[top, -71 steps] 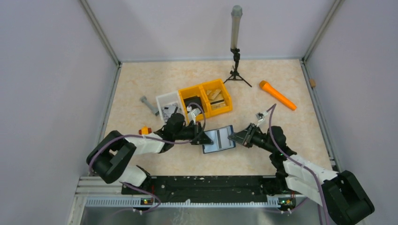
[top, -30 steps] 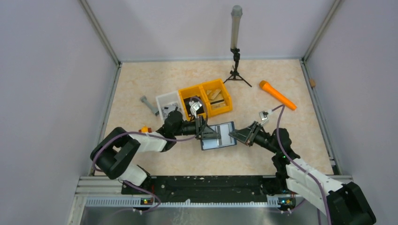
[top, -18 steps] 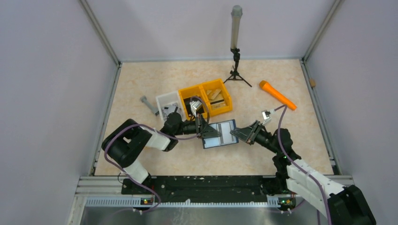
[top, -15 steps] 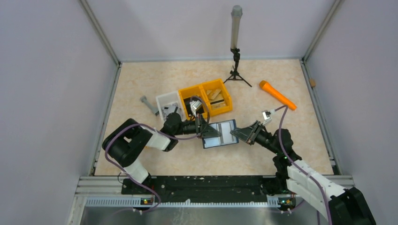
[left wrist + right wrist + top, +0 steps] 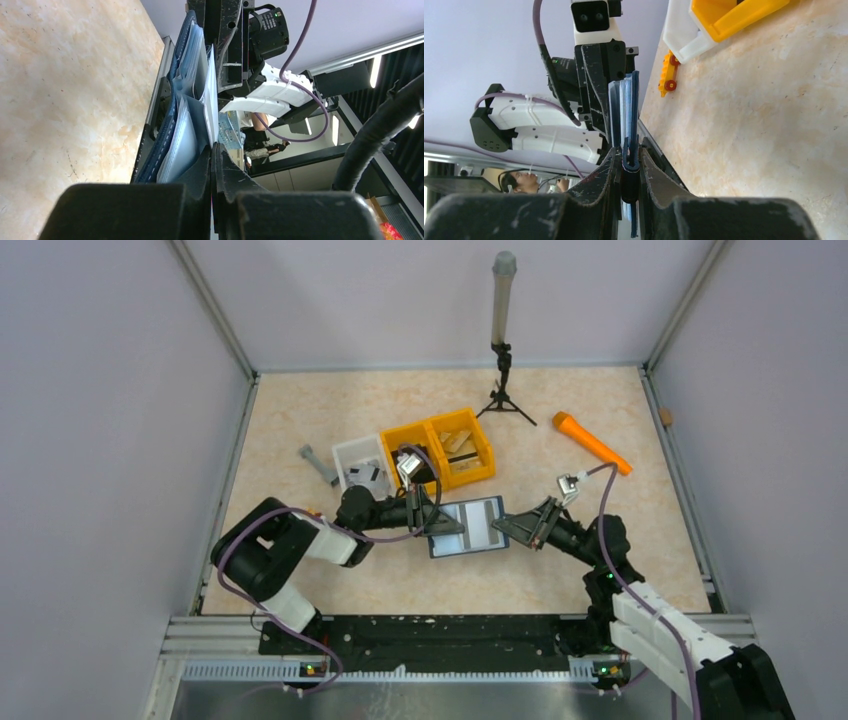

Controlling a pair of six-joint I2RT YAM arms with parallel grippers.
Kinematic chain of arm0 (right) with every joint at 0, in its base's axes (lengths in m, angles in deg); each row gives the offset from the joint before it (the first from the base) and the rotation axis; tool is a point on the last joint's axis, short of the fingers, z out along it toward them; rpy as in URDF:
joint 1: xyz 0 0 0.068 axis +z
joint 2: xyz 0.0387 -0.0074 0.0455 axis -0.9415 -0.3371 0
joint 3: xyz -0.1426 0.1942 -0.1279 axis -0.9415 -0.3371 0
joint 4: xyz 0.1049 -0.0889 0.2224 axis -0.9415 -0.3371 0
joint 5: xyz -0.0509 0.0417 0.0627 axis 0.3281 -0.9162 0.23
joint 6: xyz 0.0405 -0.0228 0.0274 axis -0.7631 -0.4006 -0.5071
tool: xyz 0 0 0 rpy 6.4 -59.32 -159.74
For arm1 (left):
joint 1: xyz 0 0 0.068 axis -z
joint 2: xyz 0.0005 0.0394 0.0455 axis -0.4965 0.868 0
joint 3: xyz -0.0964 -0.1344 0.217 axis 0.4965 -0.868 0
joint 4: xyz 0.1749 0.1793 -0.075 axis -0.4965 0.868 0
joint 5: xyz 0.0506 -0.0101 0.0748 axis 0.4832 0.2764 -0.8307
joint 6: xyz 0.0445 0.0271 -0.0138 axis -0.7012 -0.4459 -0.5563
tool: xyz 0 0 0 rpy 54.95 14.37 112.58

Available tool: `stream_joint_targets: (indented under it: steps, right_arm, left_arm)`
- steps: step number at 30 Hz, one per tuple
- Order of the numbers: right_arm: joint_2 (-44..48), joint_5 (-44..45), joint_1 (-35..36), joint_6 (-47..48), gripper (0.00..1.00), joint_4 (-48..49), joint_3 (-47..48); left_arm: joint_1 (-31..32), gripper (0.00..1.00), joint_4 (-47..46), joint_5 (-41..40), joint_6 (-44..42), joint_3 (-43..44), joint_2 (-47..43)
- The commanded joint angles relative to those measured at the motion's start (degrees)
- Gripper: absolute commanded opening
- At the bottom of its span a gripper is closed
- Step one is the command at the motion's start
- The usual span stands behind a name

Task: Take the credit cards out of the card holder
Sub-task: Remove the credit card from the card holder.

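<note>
The card holder [image 5: 470,528] was spread open mid-table, pale pockets up, just in front of the yellow bin [image 5: 470,462]. The right gripper [image 5: 508,527] was clamped on its right edge, with the navy rim pinched between the fingers [image 5: 611,172] in the wrist view. The left gripper [image 5: 447,525] sat at the left edge, jaws pressed fully together against the pocket sheets. Whether one of the credit cards was caught there, I couldn't tell. Well apart, far right, lay an orange stick [image 5: 592,443].

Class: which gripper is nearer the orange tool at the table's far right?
Right. The right gripper grips the card holder at its right edge, near-left of the orange tool; the left gripper sits farther left, across the holder.
</note>
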Motion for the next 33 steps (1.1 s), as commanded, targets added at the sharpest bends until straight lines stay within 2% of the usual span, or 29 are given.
stream_joint_targets:
  steps: [1, 4, 6, 10, 16, 18, 20, 22, 33]
  right_arm:
    - [-0.21, -2.29, -0.75, -0.84, 0.00, 4.81, 0.02]
    - [0.48, -3.09, -0.75, -0.64, 0.19, 4.51, 0.89]
    - [0.77, -3.70, -0.74, -0.60, 0.25, 4.55, 1.48]
    - [0.40, -5.02, -0.61, 0.07, 0.32, 3.96, 2.38]
    - [0.25, -5.85, -0.25, 0.58, 0.33, 3.62, 2.71]
    - [0.29, -6.12, -0.15, 0.74, 0.29, 3.40, 2.90]
    - [0.44, -6.08, -0.14, 0.90, 0.12, 3.01, 2.85]
    - [0.71, -5.66, -0.13, 0.76, 0.00, 2.47, 2.71]
    - [5.12, -2.25, -0.31, -0.84, 0.00, 0.19, 1.27]
  left_arm:
    - [-0.37, 0.00, -4.58, 1.60, -0.45, 0.07, -2.44]
    - [-0.10, 0.00, -1.18, 1.52, -2.46, 0.47, -3.30]
    - [0.15, 0.00, 1.63, 1.33, -3.97, 0.91, -3.84]
    - [1.19, 0.00, 7.03, 0.32, -6.91, 2.19, -5.24]
    - [2.61, 0.00, 9.92, -0.31, -8.19, 4.43, -4.97]
    - [2.79, 0.00, 9.91, -0.30, -8.08, 4.74, -4.59]
    - [2.86, 0.00, 9.83, -0.34, -8.06, 4.80, -4.49]
    - [2.90, 0.00, 9.83, -0.35, -7.99, 4.66, -4.54]
    - [1.81, 0.00, 9.74, 0.76, -7.79, 3.20, -5.71]
